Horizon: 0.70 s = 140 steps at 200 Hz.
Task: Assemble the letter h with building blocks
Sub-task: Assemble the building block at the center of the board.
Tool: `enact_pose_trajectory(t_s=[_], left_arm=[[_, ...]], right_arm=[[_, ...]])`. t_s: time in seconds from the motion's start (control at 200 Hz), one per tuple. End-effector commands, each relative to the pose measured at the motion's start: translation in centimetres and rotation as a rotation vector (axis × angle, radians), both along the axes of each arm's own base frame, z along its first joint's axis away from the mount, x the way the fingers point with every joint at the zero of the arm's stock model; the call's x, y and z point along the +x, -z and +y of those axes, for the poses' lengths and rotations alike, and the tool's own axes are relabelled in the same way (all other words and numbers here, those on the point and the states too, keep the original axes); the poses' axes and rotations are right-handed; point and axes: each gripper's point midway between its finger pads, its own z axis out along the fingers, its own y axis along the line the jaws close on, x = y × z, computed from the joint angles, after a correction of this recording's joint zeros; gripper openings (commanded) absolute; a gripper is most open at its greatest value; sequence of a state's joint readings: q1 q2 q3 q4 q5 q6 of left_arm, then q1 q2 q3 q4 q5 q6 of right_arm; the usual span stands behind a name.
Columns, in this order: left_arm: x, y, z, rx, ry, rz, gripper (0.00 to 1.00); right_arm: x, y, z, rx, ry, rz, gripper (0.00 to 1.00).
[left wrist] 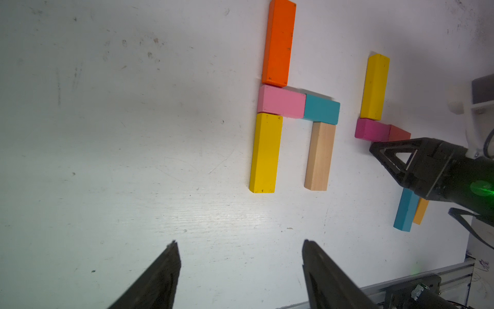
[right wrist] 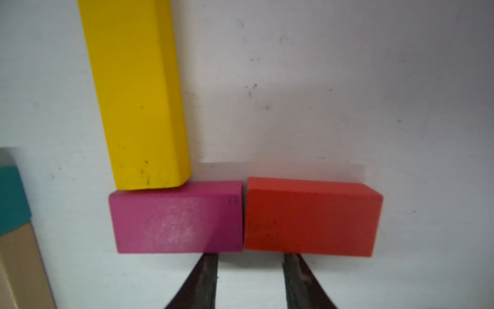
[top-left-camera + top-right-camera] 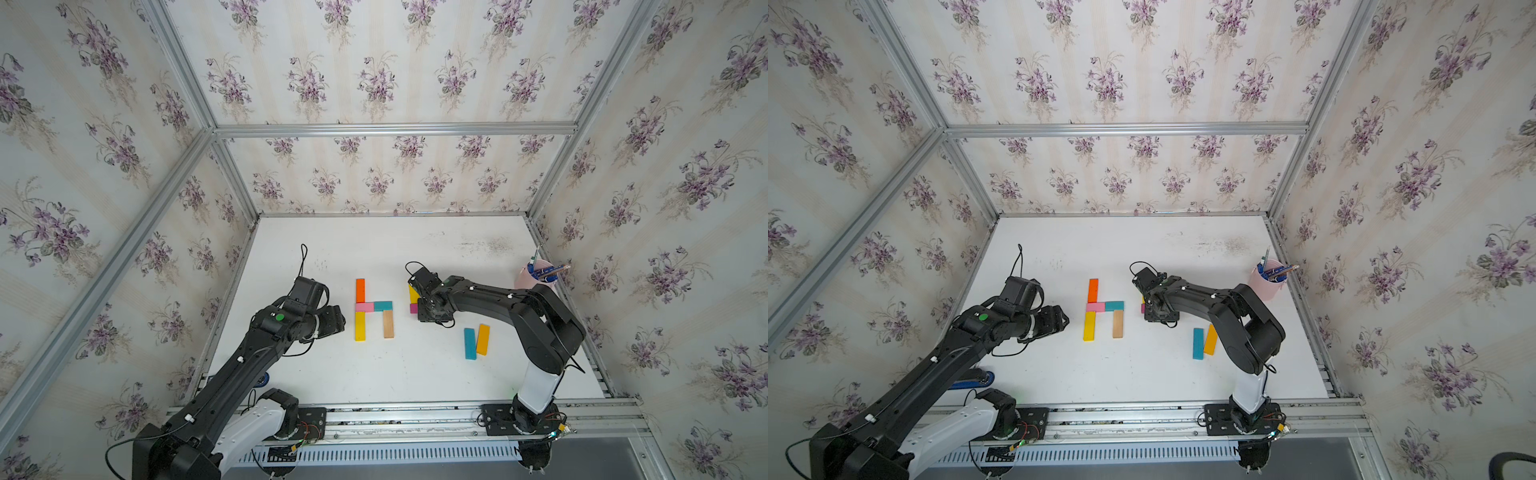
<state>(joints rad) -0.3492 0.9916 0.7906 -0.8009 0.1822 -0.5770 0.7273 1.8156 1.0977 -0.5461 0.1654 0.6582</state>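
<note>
Five building blocks lie flat as a letter h: orange (image 3: 360,290), pink (image 3: 364,307), teal (image 3: 382,306), yellow (image 3: 360,326) and tan (image 3: 388,323). To its right lies a second group: a yellow bar (image 2: 139,93) with a magenta block (image 2: 176,216) at its end, and a red block (image 2: 311,216) butted against the magenta one. My right gripper (image 2: 251,255) stands narrowly open, its fingertips at the near edges of the magenta and red blocks, with nothing between them. My left gripper (image 1: 239,242) hangs open and empty over bare table, left of the h.
A blue bar (image 3: 469,343) and an amber bar (image 3: 483,339) lie side by side near the right arm's elbow. A pale pink cup (image 3: 1266,282) with blue pens stands at the right wall. Metal rails (image 3: 415,415) run along the table's front edge.
</note>
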Motion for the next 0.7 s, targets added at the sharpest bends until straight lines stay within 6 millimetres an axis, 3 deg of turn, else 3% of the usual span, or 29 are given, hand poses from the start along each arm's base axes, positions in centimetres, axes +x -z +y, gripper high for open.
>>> enact_pose_trajectory(t_s=[0.0,0.195,0.29,0.38,0.41,0.45,0.485,0.514,0.694], left_arm=[[0.5,-0.3,0.0,-0.002,0.0,-0.027,0.74],[0.5,-0.2,-0.1,-0.002,0.001,-0.024,0.74],[0.5,-0.3,-0.1,-0.003,0.001,-0.027,0.75],[0.6,-0.3,-0.2,-0.009,0.0,-0.027,0.75],[0.6,-0.3,-0.2,-0.011,-0.001,-0.028,0.74],[0.7,-0.3,-0.2,-0.012,-0.002,-0.028,0.75],[0.7,-0.3,-0.3,-0.014,-0.003,-0.029,0.74],[0.8,-0.3,-0.3,-0.014,-0.004,-0.03,0.75],[0.6,-0.8,-0.1,-0.004,-0.001,-0.037,0.74]], right_arm=[[0.3,0.0,-0.2,-0.017,0.002,-0.007,0.42],[-0.3,-1.0,0.1,-0.016,-0.02,-0.013,0.4],[-0.4,-3.7,0.5,0.006,-0.032,-0.061,0.41],[0.8,-7.0,0.9,0.032,-0.033,-0.138,0.42],[1.4,-7.8,1.3,0.039,-0.041,-0.154,0.46],[2.2,-8.5,1.8,0.043,-0.051,-0.166,0.59],[2.8,-8.6,2.3,0.04,-0.06,-0.167,0.71],[3.5,-8.3,2.7,0.033,-0.065,-0.16,0.75],[6.7,-5.1,4.5,-0.003,-0.071,-0.102,0.74]])
